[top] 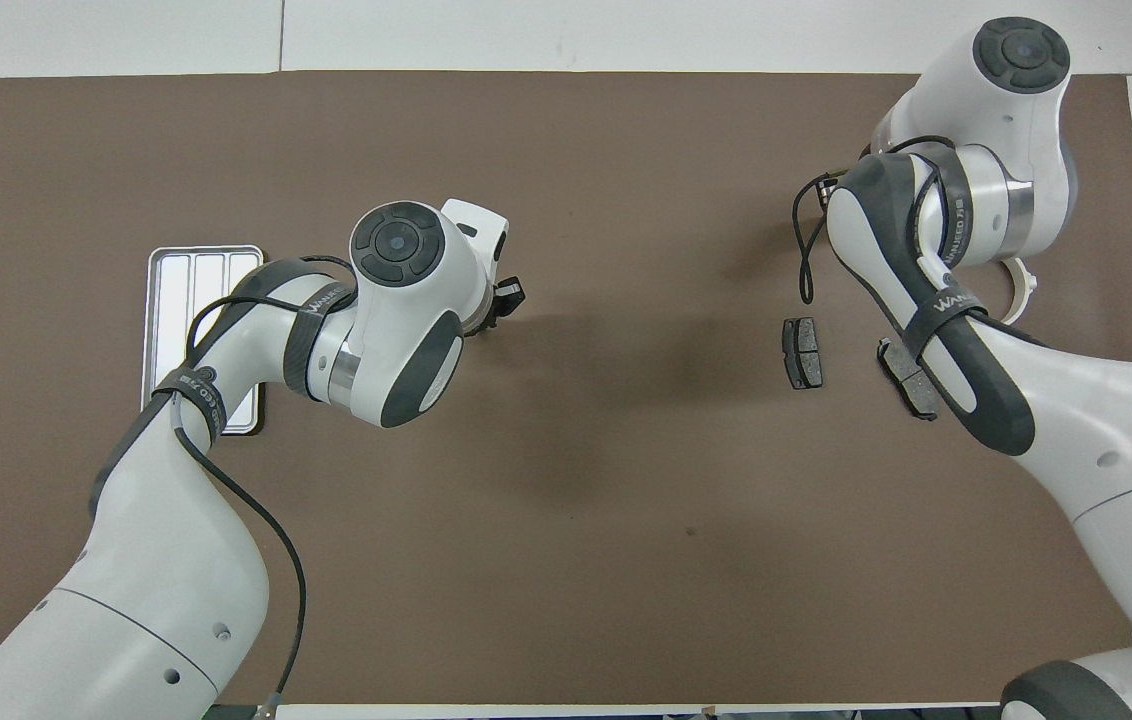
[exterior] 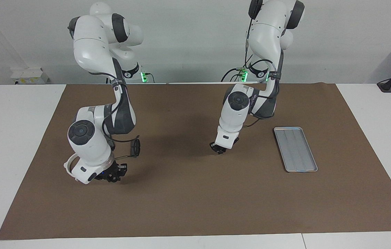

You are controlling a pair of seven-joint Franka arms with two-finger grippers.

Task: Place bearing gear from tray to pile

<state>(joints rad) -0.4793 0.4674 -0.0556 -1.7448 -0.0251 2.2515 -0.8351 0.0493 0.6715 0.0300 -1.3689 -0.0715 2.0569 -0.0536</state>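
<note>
**Station Status: Both Grippers Over the Mat, Tray and Pile Apart**

1. Right gripper (exterior: pixel 112 175): it hangs low over the brown mat (exterior: pixel 195 200), at the right arm's end of the table, just beside the white half-ring bracket (exterior: pixel 67 163). In the facing view it is a dark cluster under the white wrist housing, and its state cannot be told. In the overhead view the arm's own wrist hides it.

2. Left gripper (exterior: pixel 220 149): partly open, most likely closed on something small between its fingertips. It hangs low over bare mat, between the tray (exterior: pixel 295 148) and the pile, and it is closer to the tray.

3. Bearing gear: it cannot be made out in either view. Whether the right gripper carries it cannot be told.

4. Pile: it is made up of three loose parts lying on the mat at the right arm's end.
   - One dark brake pad (top: pixel 803 352) lies clear of the arm.
   - A second brake pad (top: pixel 918 402) lies beside it and is partly covered by the right arm's forearm.
   - The bracket lies farther from the robots than both pads.

5. Tray: it lies flat on the mat at the left arm's end, well apart from the pile. Its long sides run away from the robots and its ridged floor is exposed.

6. Support: the mat covers most of the white table (exterior: pixel 16 138).
</note>
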